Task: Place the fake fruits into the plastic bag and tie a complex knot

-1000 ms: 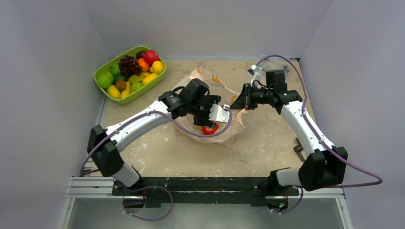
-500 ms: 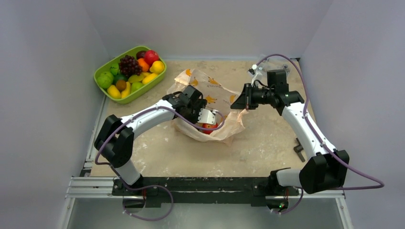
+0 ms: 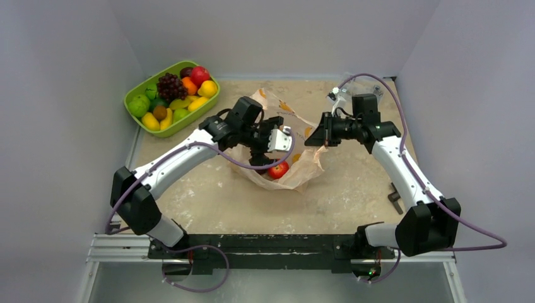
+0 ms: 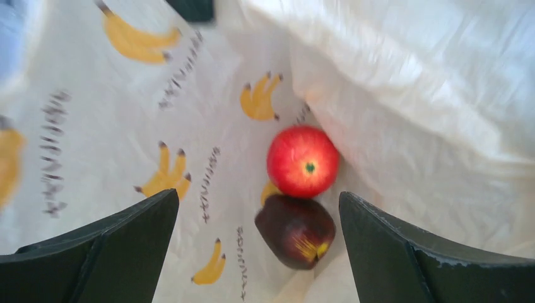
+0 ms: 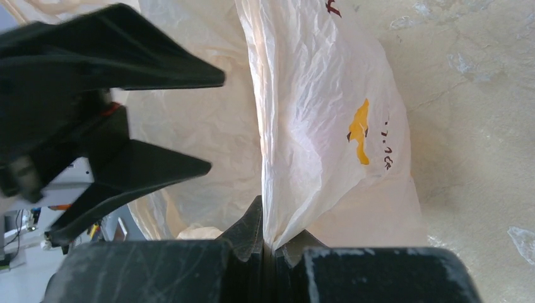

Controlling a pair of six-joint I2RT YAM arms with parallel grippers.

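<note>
The left gripper (image 4: 257, 196) hangs with its black jaws spread wide and holds nothing, just above the mouth of the thin translucent peach plastic bag with orange banana prints (image 4: 404, 95). Directly below it, inside the bag, a glossy red plastic apple (image 4: 303, 161) lies touching a dark maroon plastic fruit (image 4: 295, 230). The right gripper (image 5: 268, 238) is pressed together on a fold of the bag's edge and holds that side up off the beige mottled table (image 3: 353, 189). Well apart, in the far left corner, the lime-green oval tray (image 3: 192, 118) carries the other fake fruits (image 3: 200, 76), among them a dark purple grape bunch (image 3: 170, 85).
</note>
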